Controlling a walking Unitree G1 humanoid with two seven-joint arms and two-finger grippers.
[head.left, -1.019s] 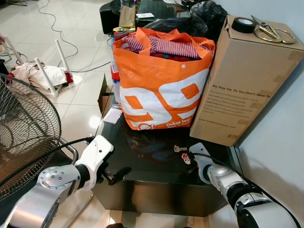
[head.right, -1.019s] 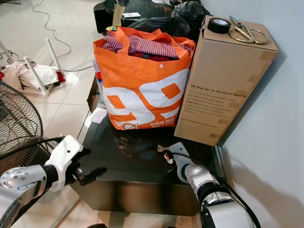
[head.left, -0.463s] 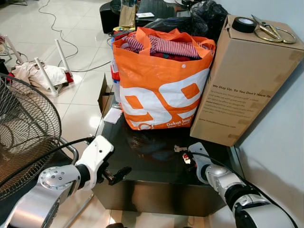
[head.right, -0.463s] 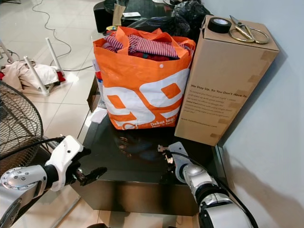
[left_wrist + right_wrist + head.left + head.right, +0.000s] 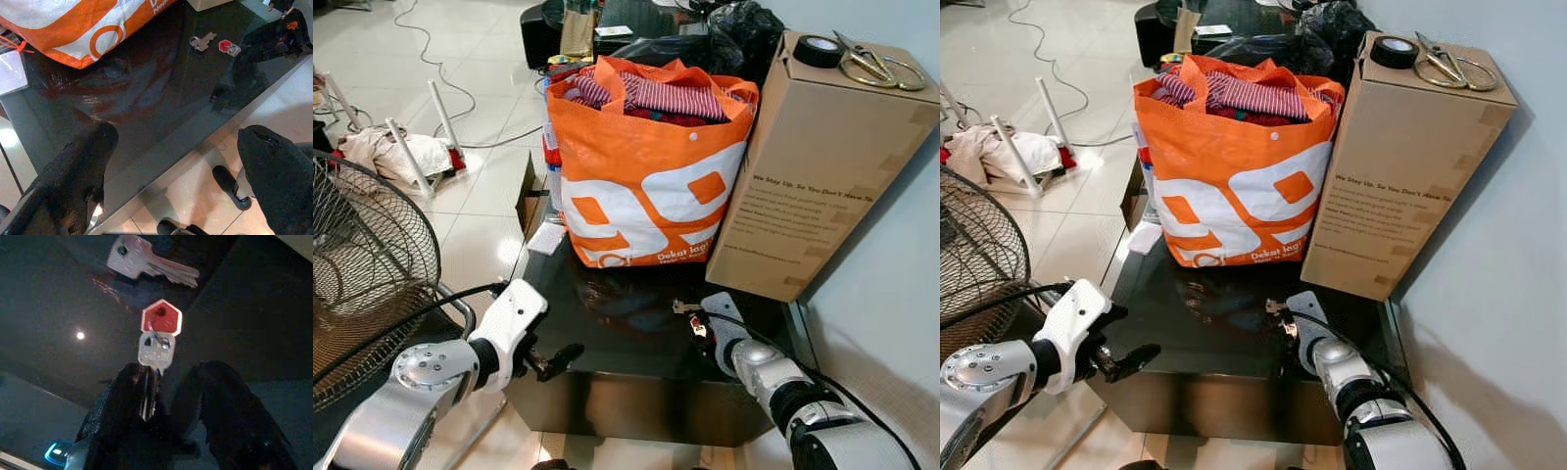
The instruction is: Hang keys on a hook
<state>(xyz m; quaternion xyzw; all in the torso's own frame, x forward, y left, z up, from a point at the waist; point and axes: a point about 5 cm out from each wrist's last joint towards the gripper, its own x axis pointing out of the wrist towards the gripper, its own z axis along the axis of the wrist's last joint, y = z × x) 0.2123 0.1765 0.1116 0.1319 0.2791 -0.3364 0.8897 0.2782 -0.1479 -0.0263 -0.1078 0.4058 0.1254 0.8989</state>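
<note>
Right gripper (image 5: 161, 396) has its fingers apart either side of the blade of the keys (image 5: 157, 335) on the near-right of the black table (image 5: 607, 343), so they may slip when lifted; left gripper (image 5: 176, 161) spread, idle.

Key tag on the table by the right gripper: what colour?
Red, with a pale rim. The key tag shows best in the right wrist view, just beyond the right gripper.

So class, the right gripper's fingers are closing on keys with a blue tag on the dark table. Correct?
Not quite: the tag is red, as the right wrist view shows. The right gripper is indeed at the keys on the dark table.
</note>
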